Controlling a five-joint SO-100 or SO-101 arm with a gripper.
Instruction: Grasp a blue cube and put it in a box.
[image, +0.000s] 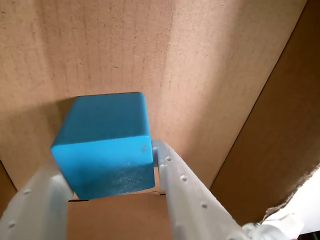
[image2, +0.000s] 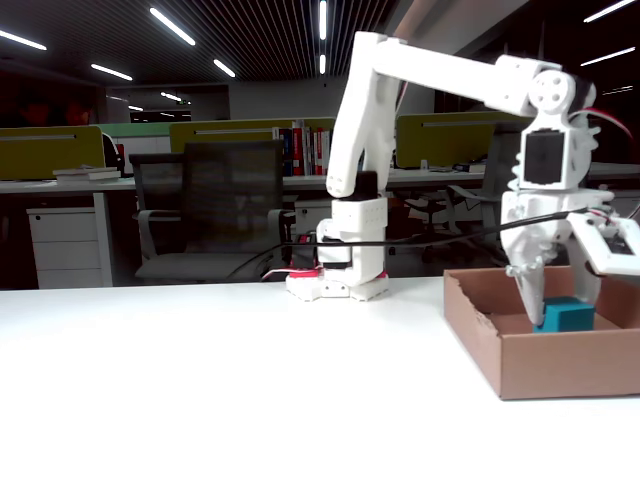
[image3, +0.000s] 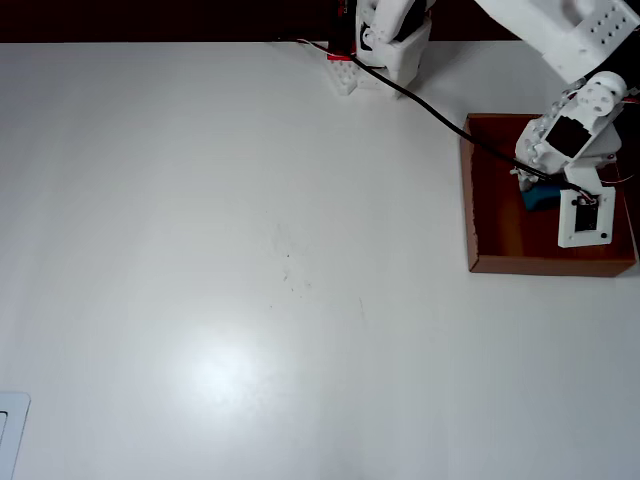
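Cardboard fills the wrist view: the floor of the box (image: 210, 75) lies behind the cube (image: 107, 145), and a darker wall rises at the right. The cube is seen between the two white fingers (image: 187, 192) of the gripper (image: 107, 182), each finger lying against a side face near the cube's lower edge. The jaws are parted only as far as the cube's width, so the cube is taken to be held (though how hard it is pressed cannot be told).

In the fixed view the gripper (image2: 560, 295) is pointed down into the box (image2: 560, 365) at the right of the table (image2: 220, 380), and the cube (image2: 566, 315) is seen between the fingers, just above the near wall. It appears to be at or very near the floor; contact is hidden by the wall.

In the overhead view the cube (image3: 536, 197) is mostly covered by the arm, but a teal corner is shown inside the box (image3: 505, 265), toward its upper middle and away from the walls.

Release is judged to be the step in hand. The jaws should be opened slowly and fully, with the wrist kept level, and the gripper then lifted straight up so that neither finger drags the cube or catches a wall.
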